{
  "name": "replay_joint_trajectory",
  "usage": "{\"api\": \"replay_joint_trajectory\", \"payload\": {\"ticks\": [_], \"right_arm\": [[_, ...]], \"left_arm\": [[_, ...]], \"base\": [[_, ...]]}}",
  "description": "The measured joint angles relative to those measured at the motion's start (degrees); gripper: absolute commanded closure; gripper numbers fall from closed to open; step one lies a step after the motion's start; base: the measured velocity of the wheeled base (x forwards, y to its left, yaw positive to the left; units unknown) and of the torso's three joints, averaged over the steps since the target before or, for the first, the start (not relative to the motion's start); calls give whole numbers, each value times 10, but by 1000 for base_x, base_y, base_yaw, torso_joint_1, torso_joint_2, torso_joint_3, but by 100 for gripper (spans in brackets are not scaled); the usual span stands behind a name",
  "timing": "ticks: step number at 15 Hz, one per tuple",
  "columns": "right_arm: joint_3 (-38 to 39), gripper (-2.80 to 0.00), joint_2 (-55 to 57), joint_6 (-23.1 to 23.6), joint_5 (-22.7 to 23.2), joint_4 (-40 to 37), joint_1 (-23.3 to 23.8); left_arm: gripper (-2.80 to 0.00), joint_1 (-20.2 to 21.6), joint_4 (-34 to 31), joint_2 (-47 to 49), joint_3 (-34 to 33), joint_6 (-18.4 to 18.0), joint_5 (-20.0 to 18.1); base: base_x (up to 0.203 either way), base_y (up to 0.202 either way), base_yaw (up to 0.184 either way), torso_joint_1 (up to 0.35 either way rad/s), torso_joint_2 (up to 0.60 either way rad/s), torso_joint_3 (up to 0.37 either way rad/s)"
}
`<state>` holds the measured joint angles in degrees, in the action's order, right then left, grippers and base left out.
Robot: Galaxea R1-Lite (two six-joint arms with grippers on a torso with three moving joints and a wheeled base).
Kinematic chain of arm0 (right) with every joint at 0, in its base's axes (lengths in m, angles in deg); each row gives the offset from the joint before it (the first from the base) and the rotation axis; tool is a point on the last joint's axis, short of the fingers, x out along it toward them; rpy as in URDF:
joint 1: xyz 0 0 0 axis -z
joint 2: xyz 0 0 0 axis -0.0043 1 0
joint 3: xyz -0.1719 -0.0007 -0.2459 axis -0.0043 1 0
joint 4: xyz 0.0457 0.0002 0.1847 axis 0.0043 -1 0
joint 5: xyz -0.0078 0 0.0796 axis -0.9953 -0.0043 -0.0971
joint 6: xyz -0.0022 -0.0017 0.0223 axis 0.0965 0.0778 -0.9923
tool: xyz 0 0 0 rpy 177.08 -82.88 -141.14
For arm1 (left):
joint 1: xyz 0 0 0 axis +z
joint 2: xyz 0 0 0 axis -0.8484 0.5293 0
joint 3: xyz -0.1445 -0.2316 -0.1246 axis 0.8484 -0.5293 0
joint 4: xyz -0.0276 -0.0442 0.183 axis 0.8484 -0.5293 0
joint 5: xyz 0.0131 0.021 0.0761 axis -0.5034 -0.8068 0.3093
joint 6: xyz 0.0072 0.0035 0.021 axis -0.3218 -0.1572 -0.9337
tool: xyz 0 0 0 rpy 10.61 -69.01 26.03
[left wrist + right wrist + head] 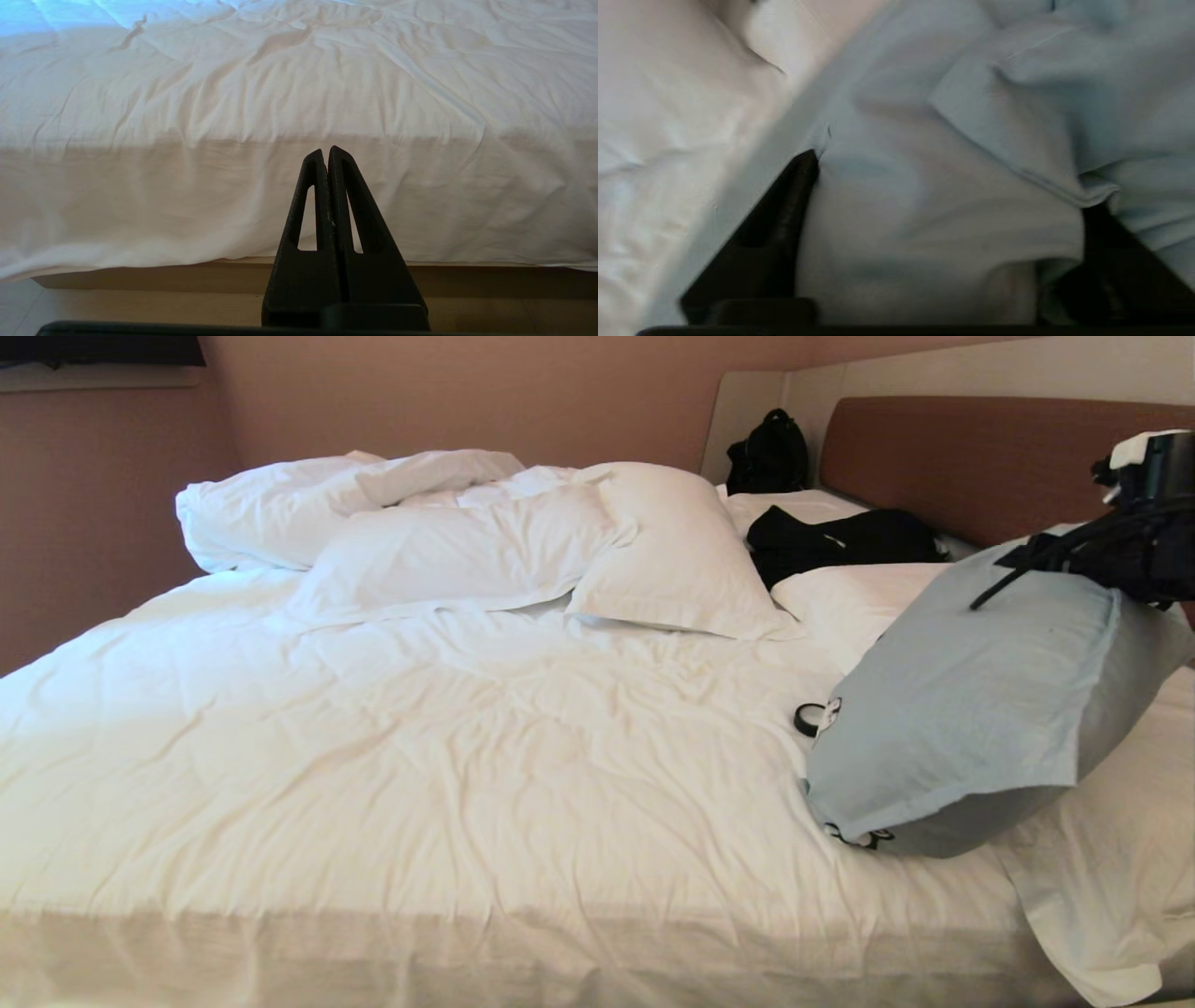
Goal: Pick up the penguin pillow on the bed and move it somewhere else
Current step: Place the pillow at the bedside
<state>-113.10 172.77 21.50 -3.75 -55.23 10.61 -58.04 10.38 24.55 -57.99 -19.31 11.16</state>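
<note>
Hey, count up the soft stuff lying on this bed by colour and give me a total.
White pillows: at least 4, one by the far-left edge, two mid-bed, one by the headboard
Pale blue penguin pillow: 1
Black items: 2, a garment and a bag
Total: at least 7

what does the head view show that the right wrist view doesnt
Only the head view shows the whole bed, the white pillows, the black clothes, the black bag and the brown headboard. Only the right wrist view shows the right gripper with its fingers spread wide around a bulge of the pillow's blue fabric. Both show the penguin pillow tilted up at one end and white bedding beside it.
</note>
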Motion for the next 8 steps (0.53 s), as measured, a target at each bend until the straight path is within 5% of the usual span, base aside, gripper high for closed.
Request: {"api": "replay_joint_trajectory", "payload": {"ticks": [8], "right_arm": [[31, 0, -66, -25, -23, -41, -25]], "left_arm": [[0, 0, 0, 0, 0, 0, 0]], "base": [[0, 0, 0, 0, 0, 0]]}}
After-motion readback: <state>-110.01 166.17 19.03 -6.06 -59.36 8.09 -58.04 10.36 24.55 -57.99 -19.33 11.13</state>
